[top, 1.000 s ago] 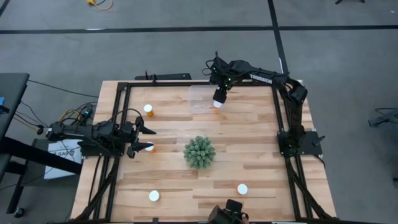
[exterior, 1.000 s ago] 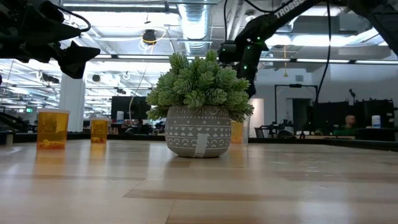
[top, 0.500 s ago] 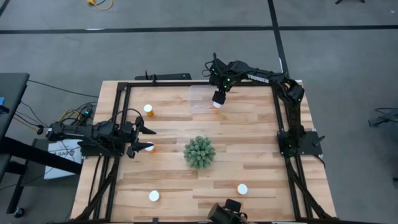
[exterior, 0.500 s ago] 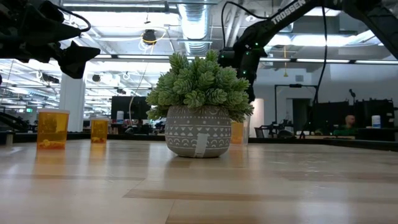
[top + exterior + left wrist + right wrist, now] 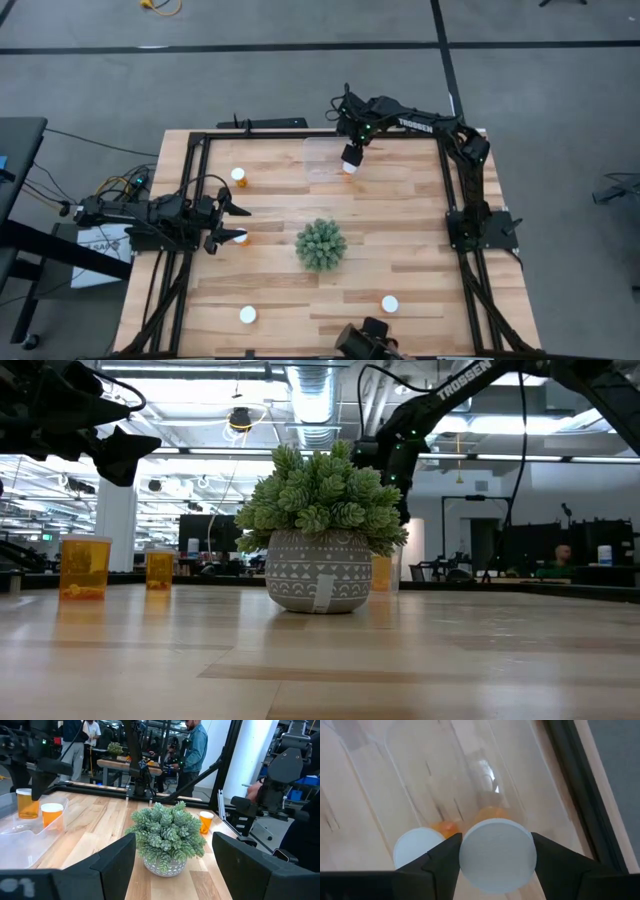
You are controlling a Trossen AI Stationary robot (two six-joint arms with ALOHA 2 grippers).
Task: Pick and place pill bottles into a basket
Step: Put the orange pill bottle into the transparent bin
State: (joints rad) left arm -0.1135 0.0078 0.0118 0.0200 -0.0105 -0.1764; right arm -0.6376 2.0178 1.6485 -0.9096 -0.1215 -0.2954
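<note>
My right gripper point(image 5: 351, 156) is over the clear basket point(image 5: 322, 160) at the table's far side, shut on an orange pill bottle with a white cap point(image 5: 497, 855). A second bottle point(image 5: 417, 852) stands in the basket beside it. My left gripper point(image 5: 228, 222) is open at the table's left, and a bottle point(image 5: 240, 237) stands just by its near finger. Three more bottles stand on the table: far left point(image 5: 239, 177), near left point(image 5: 248, 315) and near right point(image 5: 390, 303). My right gripper pinches the bottle's round white cap by its rim point(image 5: 465, 857) between its two fingers, coming from above and pointing down. The bottle hangs upright below the fingers, inside the basket point(image 5: 27, 802). I cannot tell whether its bottom rests on the basket's floor.
A spiky green plant in a grey pot point(image 5: 321, 244) stands mid-table between the arms. A black frame point(image 5: 440, 180) runs around the tabletop. People stand in the room beyond the table point(image 5: 192, 745).
My right gripper has come down a little over the basket, still shut on the bottle.
</note>
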